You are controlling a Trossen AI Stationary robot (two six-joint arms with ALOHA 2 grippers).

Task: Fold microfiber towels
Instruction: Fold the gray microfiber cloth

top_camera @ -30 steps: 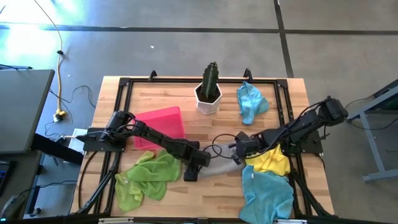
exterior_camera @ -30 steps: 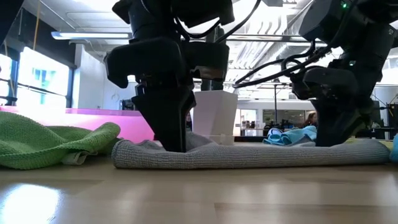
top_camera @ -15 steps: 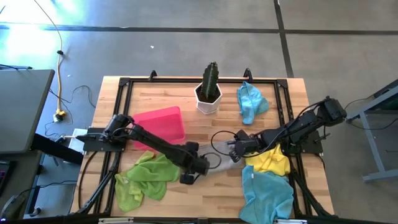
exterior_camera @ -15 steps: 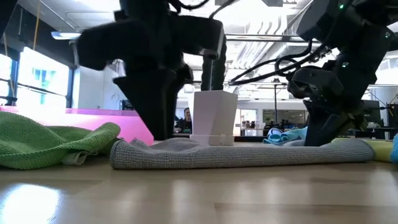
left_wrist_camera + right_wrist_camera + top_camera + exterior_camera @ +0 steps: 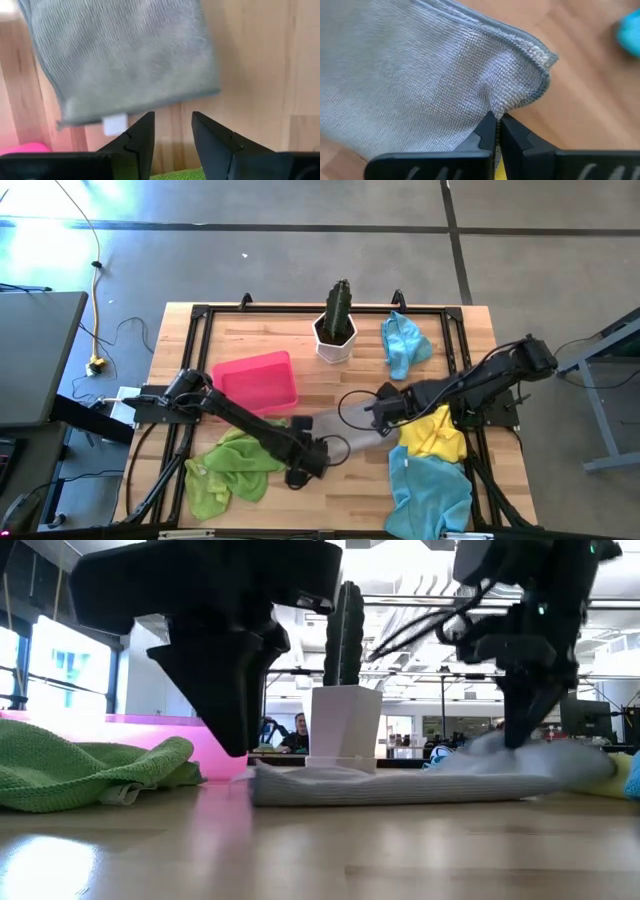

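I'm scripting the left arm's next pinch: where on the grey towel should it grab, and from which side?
Take the grey towel by its free edge beside the white tag, coming from the left gripper's side with the open fingers straddling it. That edge lies flat and bare on the table; the opposite end is pinched in the right gripper.

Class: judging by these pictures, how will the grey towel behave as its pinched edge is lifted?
The grey towel puckers where the right gripper is shut on its edge, so it is probably floppy and will drape. It looks thin, so likely light. Its nubby weave probably resists slipping.
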